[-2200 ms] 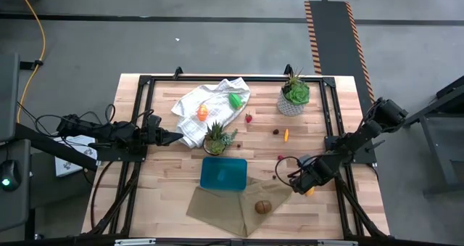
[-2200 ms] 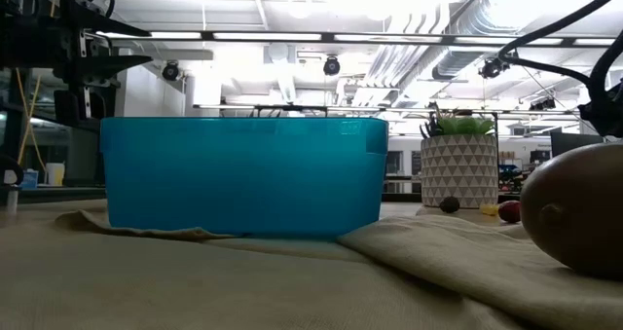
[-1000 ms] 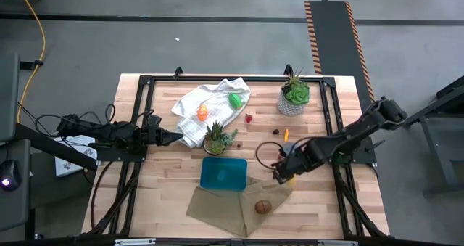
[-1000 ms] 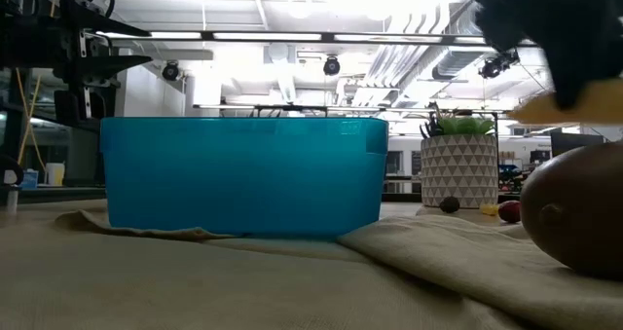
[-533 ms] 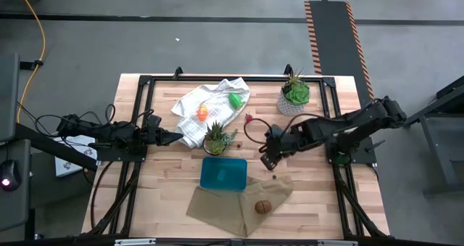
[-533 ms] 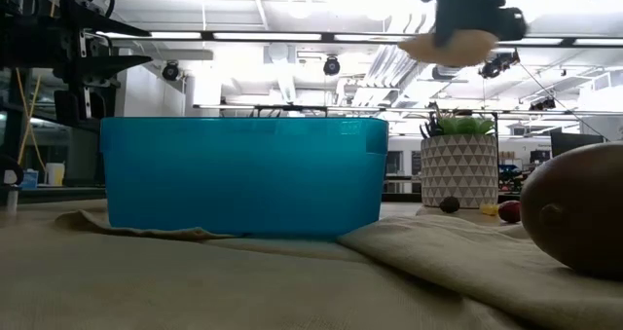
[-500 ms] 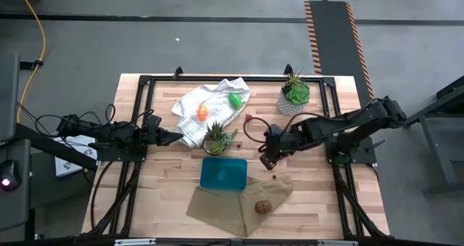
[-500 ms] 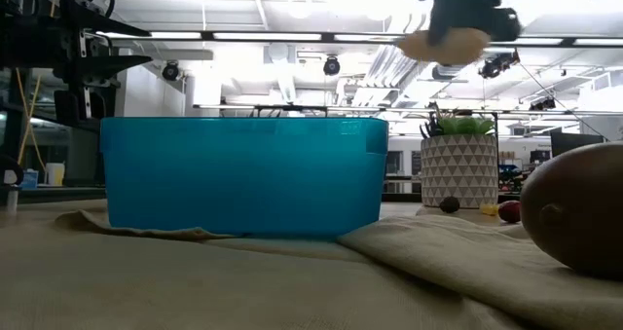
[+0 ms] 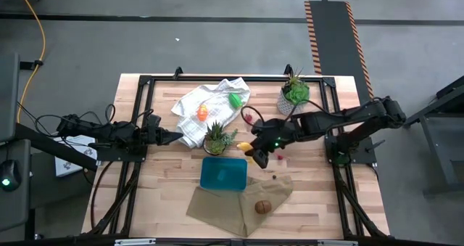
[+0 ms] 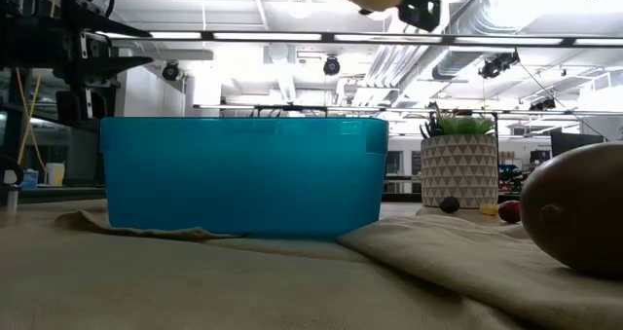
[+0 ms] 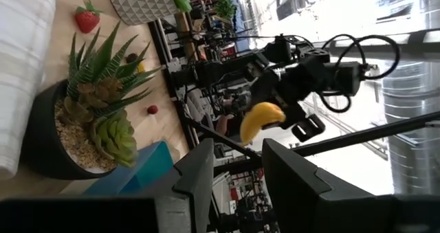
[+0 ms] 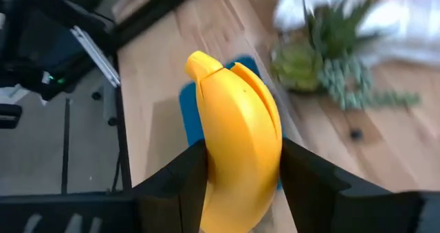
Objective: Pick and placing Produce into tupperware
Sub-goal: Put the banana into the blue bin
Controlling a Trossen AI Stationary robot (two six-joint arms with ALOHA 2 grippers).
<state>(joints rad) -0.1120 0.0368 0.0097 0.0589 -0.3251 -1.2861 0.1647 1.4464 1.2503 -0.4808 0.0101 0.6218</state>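
Right claw (image 12: 237, 192) pinches banana (image 12: 237, 147) round middle, mid-frame in high view, just above blue tub (image 9: 223, 173). Banana looks light, hard, smooth (may slip). Left claw (image 9: 176, 137) shut, empty, left side.

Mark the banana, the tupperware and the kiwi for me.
banana (image 12: 240, 150): right wrist view, middle of the yellow peel.
tupperware (image 9: 223, 174): high view, centre of its teal floor.
kiwi (image 9: 263, 207): high view, middle of the brown oval, on the tan cloth (image 9: 217, 206).
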